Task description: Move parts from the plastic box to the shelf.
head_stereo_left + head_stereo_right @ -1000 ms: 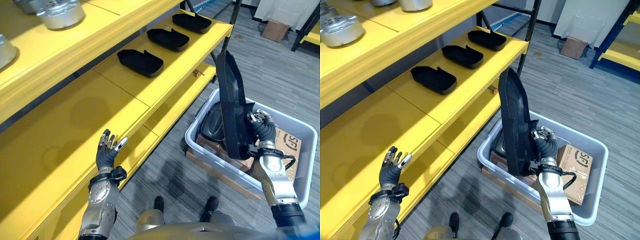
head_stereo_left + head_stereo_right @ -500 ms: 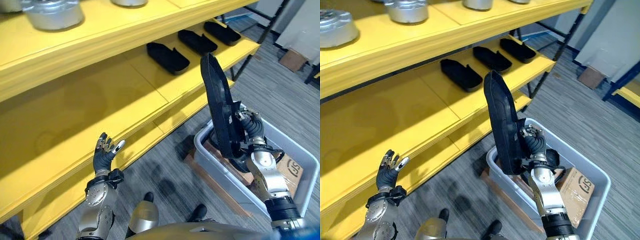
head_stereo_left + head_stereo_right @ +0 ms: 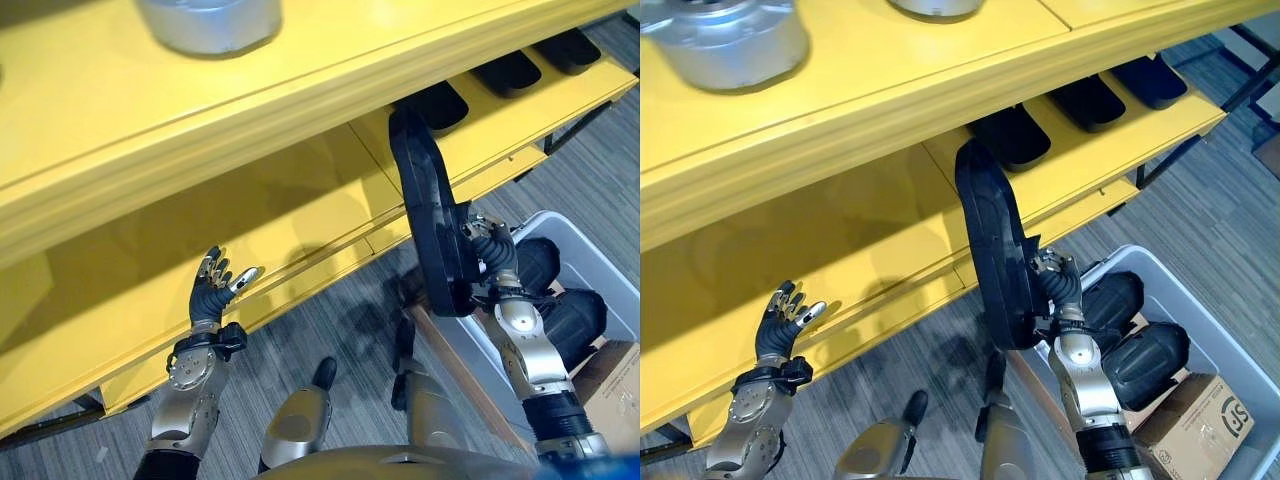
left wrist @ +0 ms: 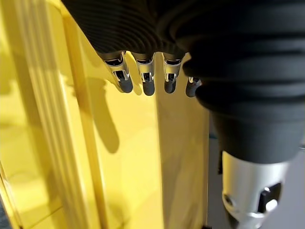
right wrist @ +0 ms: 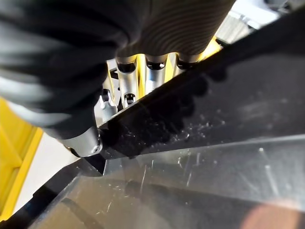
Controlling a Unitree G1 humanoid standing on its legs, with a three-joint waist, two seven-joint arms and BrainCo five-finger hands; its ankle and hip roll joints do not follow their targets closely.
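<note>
Right eye view: right hand [image 3: 1058, 285] w/ fingers curled round a long black part [image 3: 992, 255], held upright, top end level w/ the yellow shelf [image 3: 890, 215] front edge. Grey plastic box [image 3: 1230, 345] on floor at right, more black parts [image 3: 1130, 330] and a cardboard carton [image 3: 1195, 425] inside. Three black parts [image 3: 1085, 100] lie on shelf. Left hand [image 3: 780, 325] raised near shelf edge, fingers spread, holding nothing.

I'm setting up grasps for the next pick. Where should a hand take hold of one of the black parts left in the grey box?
Grip a black part across its narrow width near the upper end, coming from above through the grey box's open top. The parts are long and lie close together, so side access looks tight. The right hand holds its black part by one long side edge.
</note>
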